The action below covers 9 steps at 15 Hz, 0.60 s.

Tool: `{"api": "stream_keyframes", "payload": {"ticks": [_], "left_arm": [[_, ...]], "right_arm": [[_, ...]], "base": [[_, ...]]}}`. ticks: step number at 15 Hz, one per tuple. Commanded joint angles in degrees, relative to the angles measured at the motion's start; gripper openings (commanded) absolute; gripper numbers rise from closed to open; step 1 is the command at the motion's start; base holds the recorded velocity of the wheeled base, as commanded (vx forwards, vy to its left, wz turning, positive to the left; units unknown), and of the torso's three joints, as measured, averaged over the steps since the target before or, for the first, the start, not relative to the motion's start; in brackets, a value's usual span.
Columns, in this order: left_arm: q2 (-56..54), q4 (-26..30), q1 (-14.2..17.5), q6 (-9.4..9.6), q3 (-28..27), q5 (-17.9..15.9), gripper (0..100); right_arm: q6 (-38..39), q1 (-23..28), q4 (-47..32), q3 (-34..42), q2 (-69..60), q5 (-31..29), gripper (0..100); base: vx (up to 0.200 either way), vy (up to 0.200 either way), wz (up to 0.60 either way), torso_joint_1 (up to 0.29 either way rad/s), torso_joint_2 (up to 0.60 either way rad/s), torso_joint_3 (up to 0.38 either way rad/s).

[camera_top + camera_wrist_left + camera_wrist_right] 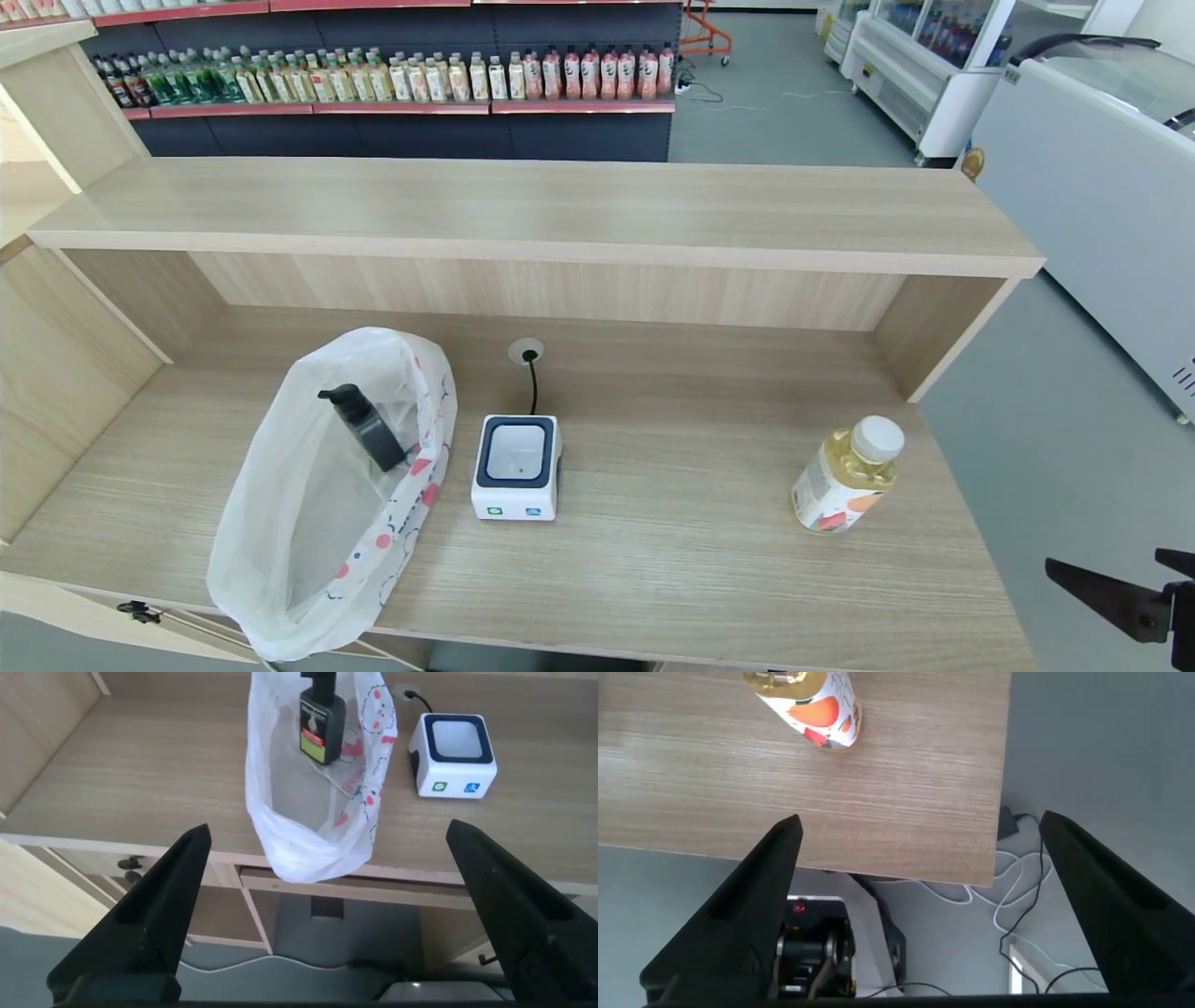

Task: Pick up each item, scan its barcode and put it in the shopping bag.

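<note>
Head view, looking down on a light wooden checkout table. At the robot's left, one white shopping bag lies open, its lower end drooping over the near edge. Inside it, one dark pump bottle leans against the bag's wall. Just beside the bag, to its right, sits one small white scanner with its window facing up (a black cable runs from it to a hole in the table behind). Well apart from the scanner, near the table's right end, stands one drink bottle, upright, with yellow liquid and a white cap.

Two claws are present. The left claw hangs off the near edge in front of the bag, jaws spread wide and holding nothing. The right claw hangs off the table's near right corner, short of the drink bottle, jaws likewise spread wide and empty.

Of the two items, one is bagged and one waits on the table, so the task looks about half done. The step in hand is picking up the drink bottle. The right claw is the nearer one. The next move calls for it to rise above the table, reach forward until its jaws stand on either side of the bottle's body, and close without tipping it. After that the barcode must face the scanner window. Where the barcode sits on the label cannot be told.
</note>
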<state>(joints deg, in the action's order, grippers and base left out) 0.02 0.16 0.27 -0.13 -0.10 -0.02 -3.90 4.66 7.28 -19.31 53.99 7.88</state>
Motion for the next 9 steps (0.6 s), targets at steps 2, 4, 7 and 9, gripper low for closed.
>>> {"api": "stream_keyframes", "payload": {"ticks": [2,4,7,9], "left_arm": [[-0.02,0.02,0.00,-0.04,0.01,0.02,100],[-0.02,0.02,0.00,-0.04,0.01,0.02,100],[-0.02,0.02,0.00,-0.04,0.01,0.02,100],[-0.02,0.02,0.00,-0.04,0.01,0.02,100]], "right_arm": [[0.30,-0.35,0.11,0.41,-0.64,1.18,100],[0.21,-0.44,0.11,2.52,-3.37,5.66,100],[0.39,-0.44,0.46,4.54,-3.89,6.36,100],[1.35,-2.64,5.20,7.09,-2.40,6.45,100]], "base": [[0.000,0.000,0.00,0.000,0.00,0.000],[0.000,0.000,0.00,0.000,0.00,0.000],[0.000,0.000,0.00,0.000,0.00,0.000],[0.000,0.000,0.00,0.000,0.00,0.000]]}}
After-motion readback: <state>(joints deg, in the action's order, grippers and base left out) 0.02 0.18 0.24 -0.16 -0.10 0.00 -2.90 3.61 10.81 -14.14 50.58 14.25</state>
